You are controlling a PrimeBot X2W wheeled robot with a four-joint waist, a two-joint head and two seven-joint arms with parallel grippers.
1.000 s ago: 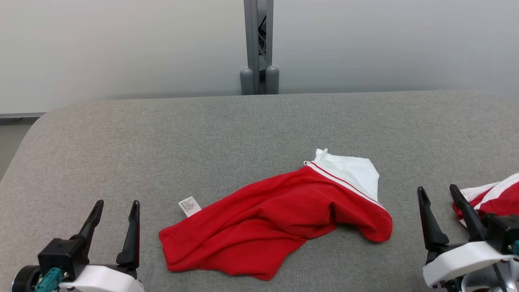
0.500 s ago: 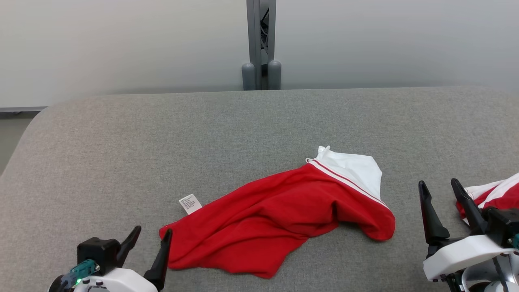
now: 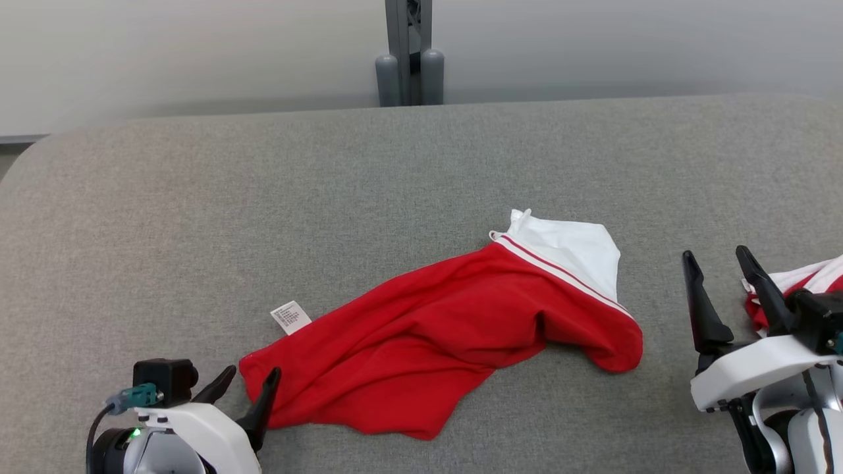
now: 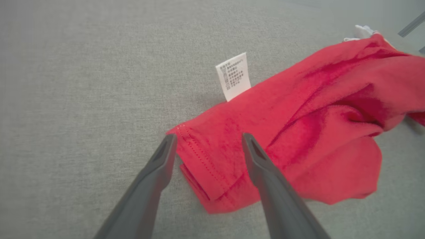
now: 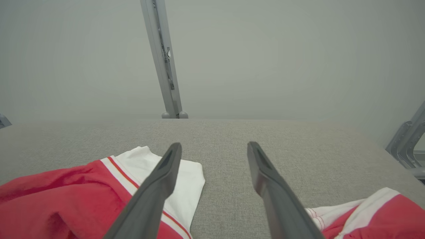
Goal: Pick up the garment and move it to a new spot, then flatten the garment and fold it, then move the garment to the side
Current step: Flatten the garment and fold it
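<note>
A crumpled red garment (image 3: 428, 342) with a white striped end and a white care label (image 3: 290, 317) lies on the grey padded table (image 3: 197, 210). My left gripper (image 3: 245, 385) stands open at the garment's lower-left hem corner. In the left wrist view the left gripper (image 4: 207, 141) straddles that hem of the garment (image 4: 298, 113), its fingers just above the cloth. My right gripper (image 3: 716, 264) is open at the right, apart from the garment's right end. In the right wrist view the right gripper (image 5: 214, 146) hangs above bare table, with the garment (image 5: 66, 199) at lower left.
A second red and white garment (image 3: 800, 286) lies at the table's right edge, behind my right gripper, and also shows in the right wrist view (image 5: 368, 212). A grey metal post (image 3: 408, 52) stands behind the table against a pale wall. The table's far half is bare.
My left gripper has moved right and tipped down to the garment's lower-left corner. The head camera has tilted, shifting the whole picture. The right gripper and the garment have kept their places.
</note>
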